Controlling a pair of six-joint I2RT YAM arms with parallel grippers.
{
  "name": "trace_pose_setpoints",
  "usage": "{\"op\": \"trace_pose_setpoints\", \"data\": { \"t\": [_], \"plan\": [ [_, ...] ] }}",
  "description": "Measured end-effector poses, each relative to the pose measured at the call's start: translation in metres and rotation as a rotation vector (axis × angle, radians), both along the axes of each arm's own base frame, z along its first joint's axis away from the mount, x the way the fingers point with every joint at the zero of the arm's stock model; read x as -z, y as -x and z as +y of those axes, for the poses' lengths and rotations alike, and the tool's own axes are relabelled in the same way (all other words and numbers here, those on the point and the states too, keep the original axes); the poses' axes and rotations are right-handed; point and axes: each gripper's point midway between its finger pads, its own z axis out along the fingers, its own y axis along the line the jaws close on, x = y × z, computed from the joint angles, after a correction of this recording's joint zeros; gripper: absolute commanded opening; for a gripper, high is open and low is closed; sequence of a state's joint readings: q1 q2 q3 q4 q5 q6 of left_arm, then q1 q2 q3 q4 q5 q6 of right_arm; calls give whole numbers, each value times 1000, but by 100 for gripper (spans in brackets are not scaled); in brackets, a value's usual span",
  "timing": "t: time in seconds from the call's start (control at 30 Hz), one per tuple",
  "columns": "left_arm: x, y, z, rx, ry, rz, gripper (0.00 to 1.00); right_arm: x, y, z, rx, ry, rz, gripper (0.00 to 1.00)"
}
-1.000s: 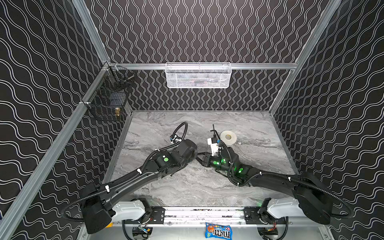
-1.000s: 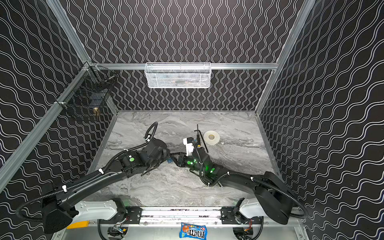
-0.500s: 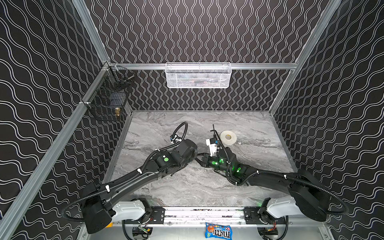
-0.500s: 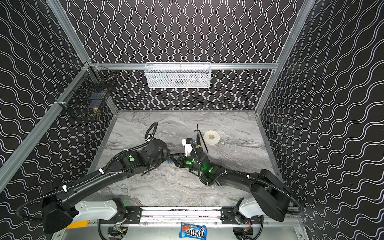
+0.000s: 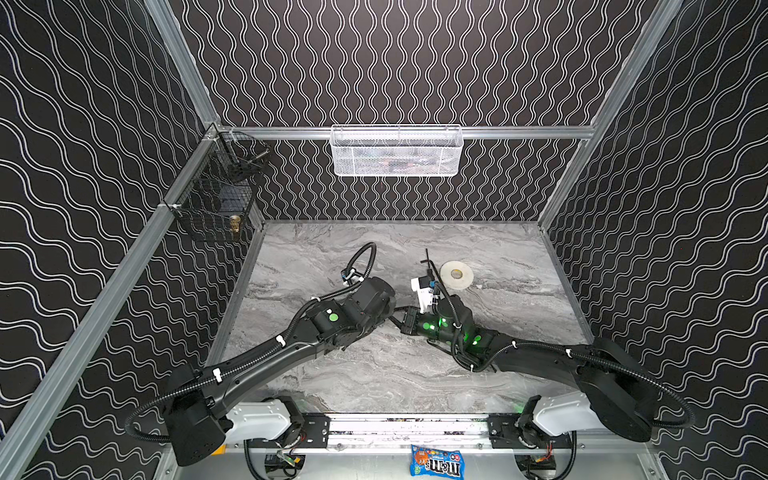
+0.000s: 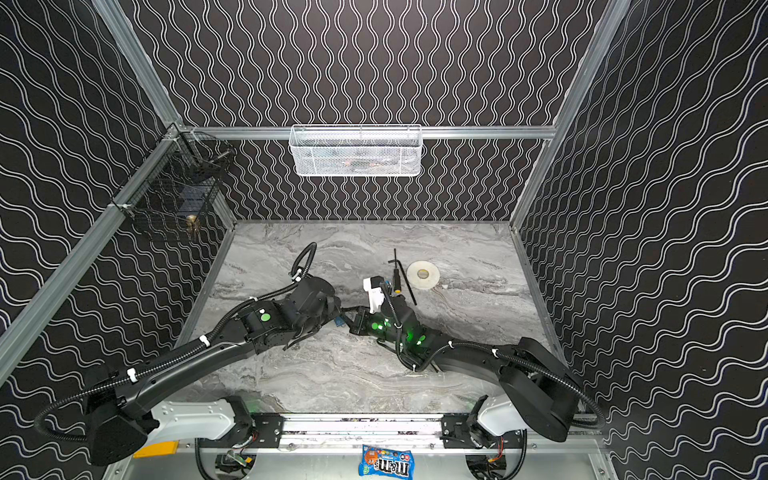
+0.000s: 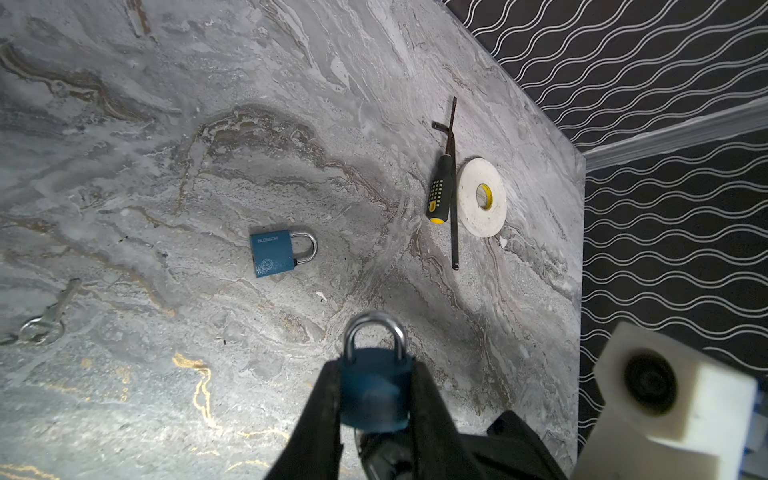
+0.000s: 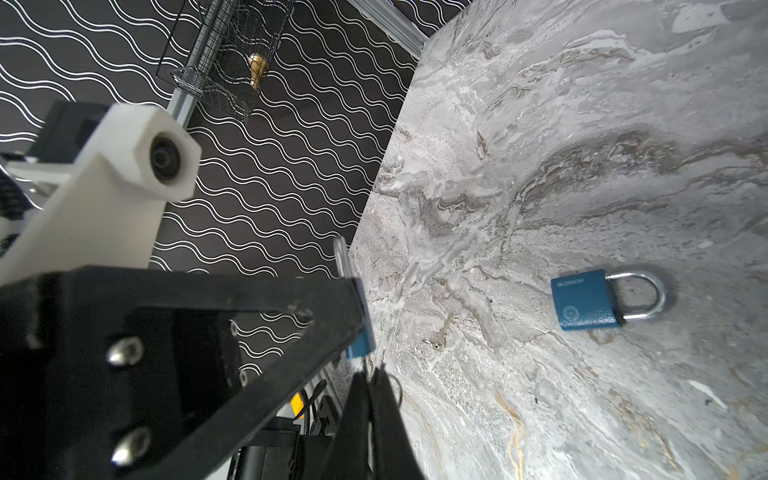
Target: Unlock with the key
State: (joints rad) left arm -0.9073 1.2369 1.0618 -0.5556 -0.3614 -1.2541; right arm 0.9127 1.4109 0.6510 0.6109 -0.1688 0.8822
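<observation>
My left gripper (image 7: 372,370) is shut on a blue padlock (image 7: 374,390) and holds it above the marble table (image 7: 208,145), shackle pointing away from the wrist. In the right wrist view that padlock's corner (image 8: 360,345) shows past the left finger. My right gripper (image 8: 372,374) is right below it, jaws pressed together on the key, of which only a thin blade and a ring (image 8: 397,395) show. In a top view the two grippers meet at mid-table, around the padlock (image 6: 338,321).
A second blue padlock (image 7: 278,253) and a loose key (image 7: 45,320) lie flat on the table. Behind are a screwdriver (image 7: 438,187), a hex key (image 7: 454,208) and a tape roll (image 7: 482,197). Wire baskets hang on the back wall (image 5: 397,151) and left wall (image 5: 216,199).
The right gripper's jaws have closed. Both arms have stayed almost where they were, tips together at mid-table.
</observation>
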Motion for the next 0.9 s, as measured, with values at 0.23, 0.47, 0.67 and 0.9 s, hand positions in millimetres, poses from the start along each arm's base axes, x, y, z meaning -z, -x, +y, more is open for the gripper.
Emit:
{"op": "trace_pose_setpoints", "data": {
  "t": [0.23,0.47,0.67,0.9],
  "plan": [
    [3,2,-2,6,0,-11,0,-2,-1,3,-7,14,1,1],
    [0,2,0,1,9,-25,0,-4,-1,4,-8,21,3,1],
    [1,2,-1,5,28,-11,0,-2,0,3,-9,13,19,0],
    [3,6,2,-20,104,-15,0,-1,4,3,-12,-37,81,0]
  ]
}}
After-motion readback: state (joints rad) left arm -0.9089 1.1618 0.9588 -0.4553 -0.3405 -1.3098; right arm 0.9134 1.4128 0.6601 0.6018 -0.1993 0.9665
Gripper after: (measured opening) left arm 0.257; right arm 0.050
